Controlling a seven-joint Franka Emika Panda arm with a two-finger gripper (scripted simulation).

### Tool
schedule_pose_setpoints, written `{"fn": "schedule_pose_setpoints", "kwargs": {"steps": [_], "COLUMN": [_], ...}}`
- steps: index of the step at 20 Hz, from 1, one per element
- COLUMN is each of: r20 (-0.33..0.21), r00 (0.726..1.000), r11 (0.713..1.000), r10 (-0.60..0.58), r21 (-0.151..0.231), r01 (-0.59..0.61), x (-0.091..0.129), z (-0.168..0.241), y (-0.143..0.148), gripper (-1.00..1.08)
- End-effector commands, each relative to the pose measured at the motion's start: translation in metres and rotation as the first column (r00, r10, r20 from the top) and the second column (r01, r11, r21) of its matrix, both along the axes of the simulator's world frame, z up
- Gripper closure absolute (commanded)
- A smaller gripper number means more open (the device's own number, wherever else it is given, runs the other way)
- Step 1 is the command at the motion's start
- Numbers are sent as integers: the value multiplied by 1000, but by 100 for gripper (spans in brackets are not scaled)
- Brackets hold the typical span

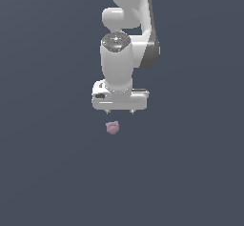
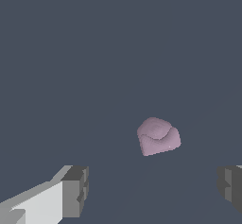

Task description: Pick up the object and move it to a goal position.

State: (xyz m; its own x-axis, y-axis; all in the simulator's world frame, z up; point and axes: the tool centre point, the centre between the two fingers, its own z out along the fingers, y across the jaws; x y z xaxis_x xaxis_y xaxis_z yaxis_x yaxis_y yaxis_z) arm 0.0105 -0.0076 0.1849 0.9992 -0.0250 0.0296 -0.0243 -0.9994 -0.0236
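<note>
Flat slate-grey ground fills both views, featureless. We note the object (image 1: pixel 112 128), a tiny pink-mauve lump, lying on that ground just below the white gripper (image 1: pixel 119 111) in the exterior view, apart from it and slightly toward the exterior view's left of its midline. In the wrist view the object (image 2: pixel 158 136) sits ahead of the fingertips (image 2: pixel 75 190), not yet between them. Pincer is spread wide, holding nothing. We judge the lump light and rigid (rounded, bumpy top, so pads could slip). Best purchase is probably across its broader lower flanks, centred, low on the body.
</note>
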Motion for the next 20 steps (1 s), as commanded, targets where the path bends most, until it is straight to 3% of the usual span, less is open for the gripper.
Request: {"fn": "schedule_pose_setpoints", "kwargs": {"steps": [1,20], "r20": [0,13], "r00": [1000,998], "r11": [1000,998], "r10": [0,62], "r21": [0,-24], "r01": [0,-61], "x": [0,3], "z": [0,-3], "y": [0,2], "gripper": [-92,-92]}}
